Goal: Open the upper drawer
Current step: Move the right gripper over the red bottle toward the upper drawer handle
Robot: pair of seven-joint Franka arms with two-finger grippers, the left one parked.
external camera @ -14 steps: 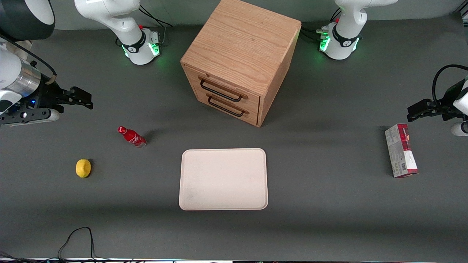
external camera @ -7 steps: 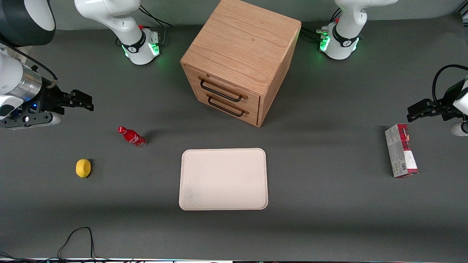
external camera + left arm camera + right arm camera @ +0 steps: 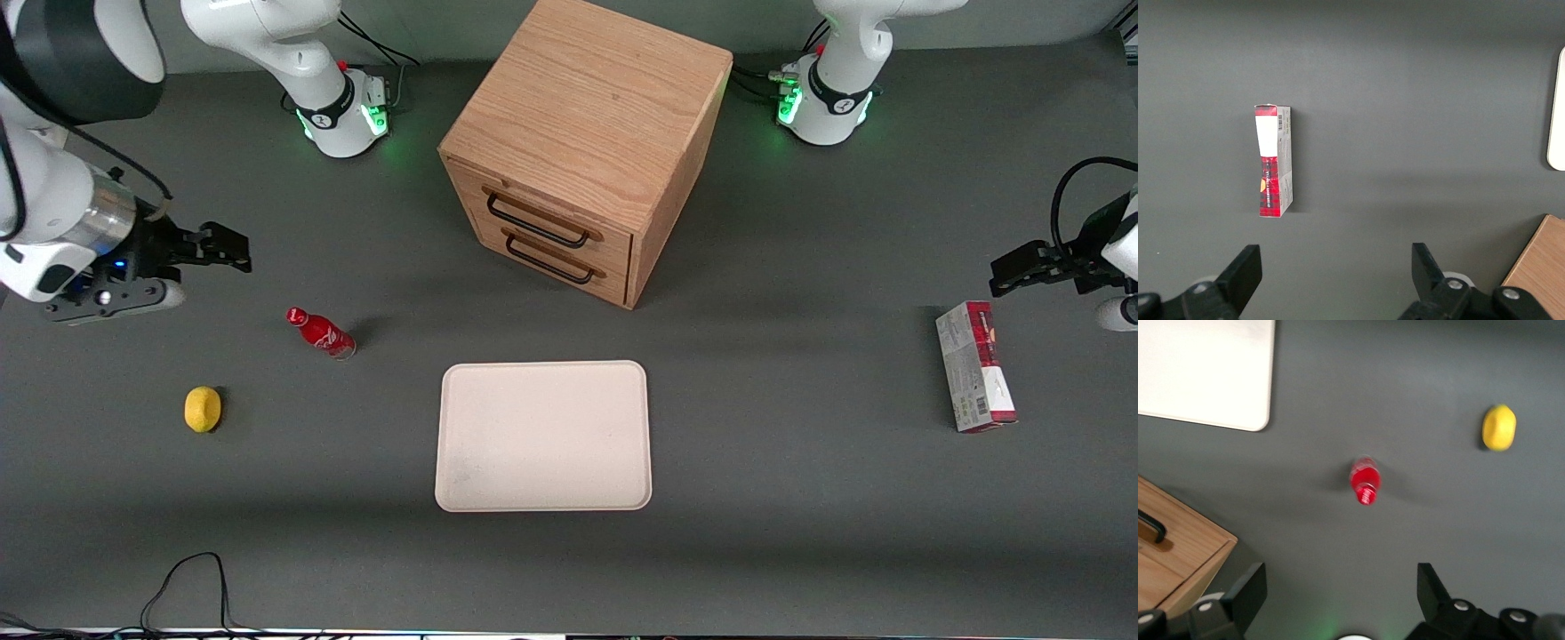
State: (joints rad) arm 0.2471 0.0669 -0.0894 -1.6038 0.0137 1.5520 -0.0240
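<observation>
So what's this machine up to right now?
The right arm's gripper, fingers open and empty, hangs above the table toward the working arm's end, well short of the oak cabinet. Its goal, the upper drawer, is shut, with its black handle untouched. A red bottle, a lemon and a tray sit on the table.

Right arm [image 3: 53, 204] reaching in over the table edge at the working arm's end, wrist pointed about straight down. Gripper [image 3: 233, 251] hanging above the surface, empty, pointing down at the table. Fingers [image 3: 1245, 593] spread wide apart.
</observation>
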